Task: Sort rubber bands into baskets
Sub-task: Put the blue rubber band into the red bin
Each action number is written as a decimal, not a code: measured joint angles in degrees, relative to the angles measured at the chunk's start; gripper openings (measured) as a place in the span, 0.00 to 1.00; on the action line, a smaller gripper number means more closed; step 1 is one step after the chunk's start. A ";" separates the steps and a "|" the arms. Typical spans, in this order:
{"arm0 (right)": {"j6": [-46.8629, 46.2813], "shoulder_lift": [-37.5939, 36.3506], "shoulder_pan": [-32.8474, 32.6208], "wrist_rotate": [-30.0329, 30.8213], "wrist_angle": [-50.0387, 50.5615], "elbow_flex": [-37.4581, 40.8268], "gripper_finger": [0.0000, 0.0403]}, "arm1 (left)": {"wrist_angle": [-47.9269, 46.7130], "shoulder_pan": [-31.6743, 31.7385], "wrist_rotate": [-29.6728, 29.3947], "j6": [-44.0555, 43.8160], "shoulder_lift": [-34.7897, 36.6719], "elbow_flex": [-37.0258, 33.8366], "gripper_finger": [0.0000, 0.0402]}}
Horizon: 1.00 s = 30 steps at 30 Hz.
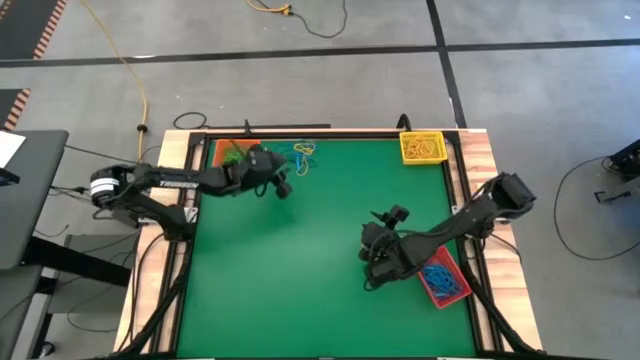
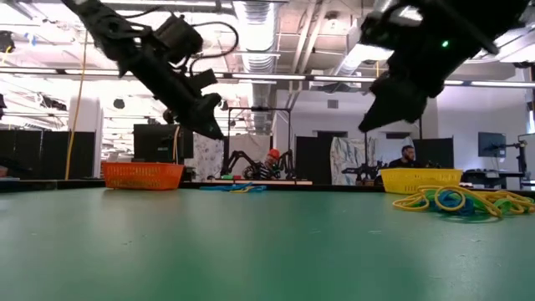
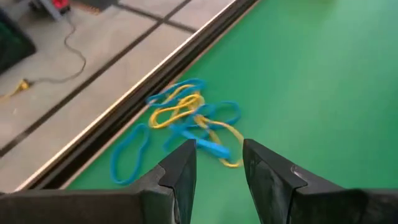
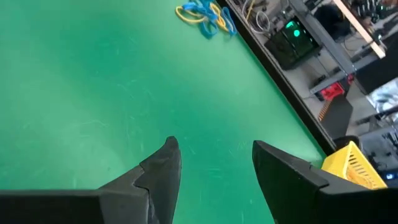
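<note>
The left gripper (image 1: 283, 186) is held above the green counter (image 1: 300, 270) near its far edge, its two dark fingers (image 3: 180, 177) set apart with a narrow gap between them and nothing seen clamped in it. Just ahead of its fingertips, a tangle of blue and yellow rubber bands (image 3: 186, 121) is spread flat on the counter, close beside the counter's dark edge strip; a single blue loop (image 3: 129, 154) lies a little apart from the tangle. Behind this gripper, at the counter's far left corner, the orange basket (image 1: 228, 152) is placed, with something green inside it.

The right gripper (image 1: 372, 252) is raised over the counter's right half, its fingers (image 4: 163, 168) spread wide and empty above bare green surface. Right beside it, toward the counter's right edge, the red basket (image 1: 443, 280) is seen with blue bands (image 1: 438, 277) lying in it. Well away from this gripper, at the far right corner, the yellow basket (image 1: 421, 147) is set, with yellow bands in it.

From counter height, both arms are seen lifted clear of the surface, the orange basket (image 2: 142, 175) and yellow basket (image 2: 420, 179) standing along the far edge.
</note>
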State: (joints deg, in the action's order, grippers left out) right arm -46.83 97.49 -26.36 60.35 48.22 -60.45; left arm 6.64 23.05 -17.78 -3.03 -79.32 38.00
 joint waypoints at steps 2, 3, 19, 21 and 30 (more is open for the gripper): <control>-0.04 0.81 1.05 -0.62 -0.77 0.00 0.58 | -2.94 3.48 2.90 0.38 -1.41 2.30 0.30; -0.02 1.16 1.40 -0.75 -1.24 0.00 0.58 | -5.12 4.99 4.06 0.66 -2.33 3.42 0.30; 0.83 1.03 2.64 -1.96 -2.72 0.02 0.58 | -29.15 18.53 12.55 7.82 -27.37 27.94 0.30; 0.83 1.03 2.64 -1.96 -2.72 0.02 0.58 | -30.89 19.25 12.61 7.96 -29.39 30.22 0.30; 1.29 1.01 2.85 -1.93 -2.48 0.02 0.58 | -34.36 21.89 12.66 8.86 -32.50 34.00 0.30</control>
State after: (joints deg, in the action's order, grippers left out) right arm -45.54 98.50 -23.51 58.41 45.74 -60.42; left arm -27.71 44.94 -5.11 5.82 -111.82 72.00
